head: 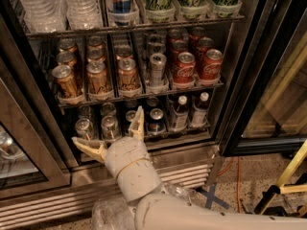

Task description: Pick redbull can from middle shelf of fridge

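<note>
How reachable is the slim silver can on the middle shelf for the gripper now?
Probably yes. The open gripper sits below the wire middle shelf; the slim silver can stands foremost in its lane, nothing before it. The neighbouring red cola can is close, though.

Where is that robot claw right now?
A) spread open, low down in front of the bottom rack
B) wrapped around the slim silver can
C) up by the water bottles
A: the gripper is open in front of the lowest rack, below the middle shelf where the redbull can stands untouched.
</note>
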{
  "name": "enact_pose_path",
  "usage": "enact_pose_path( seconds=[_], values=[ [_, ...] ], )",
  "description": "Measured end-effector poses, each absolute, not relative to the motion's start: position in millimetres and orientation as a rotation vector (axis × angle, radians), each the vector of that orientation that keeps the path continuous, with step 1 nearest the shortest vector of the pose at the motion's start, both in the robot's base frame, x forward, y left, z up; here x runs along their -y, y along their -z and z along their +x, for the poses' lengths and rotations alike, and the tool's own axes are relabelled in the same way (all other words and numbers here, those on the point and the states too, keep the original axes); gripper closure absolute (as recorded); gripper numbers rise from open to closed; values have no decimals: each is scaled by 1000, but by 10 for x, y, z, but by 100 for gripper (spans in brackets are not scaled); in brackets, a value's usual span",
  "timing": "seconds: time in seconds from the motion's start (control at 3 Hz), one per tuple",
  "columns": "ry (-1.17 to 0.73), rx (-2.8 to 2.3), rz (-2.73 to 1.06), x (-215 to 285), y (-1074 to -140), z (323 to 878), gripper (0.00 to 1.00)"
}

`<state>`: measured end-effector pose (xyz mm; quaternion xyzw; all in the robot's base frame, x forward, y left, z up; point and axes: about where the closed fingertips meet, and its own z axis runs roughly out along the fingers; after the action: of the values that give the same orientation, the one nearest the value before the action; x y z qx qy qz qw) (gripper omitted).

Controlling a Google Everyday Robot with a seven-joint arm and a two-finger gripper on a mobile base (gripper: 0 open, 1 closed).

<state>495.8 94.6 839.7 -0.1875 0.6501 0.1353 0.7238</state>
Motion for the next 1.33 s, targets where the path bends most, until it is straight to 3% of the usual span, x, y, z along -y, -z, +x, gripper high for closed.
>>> enact_pose_path(
  seconds=[0.67,1.33],
  values=[
    [-102,-1455,-323,-332,-8309,5185,0],
    [-74,-1412,-280,-40,-8487,5471,0]
  ],
)
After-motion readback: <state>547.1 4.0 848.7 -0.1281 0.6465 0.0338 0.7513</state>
